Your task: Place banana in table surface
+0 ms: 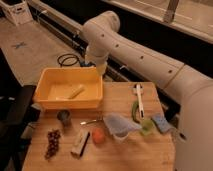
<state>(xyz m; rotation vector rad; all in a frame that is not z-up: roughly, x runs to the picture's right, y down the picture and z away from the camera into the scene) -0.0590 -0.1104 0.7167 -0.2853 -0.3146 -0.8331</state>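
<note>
— Where's the gripper (96, 69)?

— At the end of the white arm (135, 52), pointing down, just behind the far right corner of the yellow bin (47, 103).

— Open or closed?

— I can't tell from here; the bin's rim and the arm's own bulk hide that end of it.

— And the banana (75, 92)?

— Lying flat on the floor of the bin, nearer us than the gripper and a bit to its left, well apart from it. It isn't on the table (127, 156).

— What else is around?

— Nearer us and to the right of the gripper, a white-handled brush (139, 97) lies on the wood. Farther toward us, an orange (98, 135), and left of that a bunch of grapes (52, 142).
</note>
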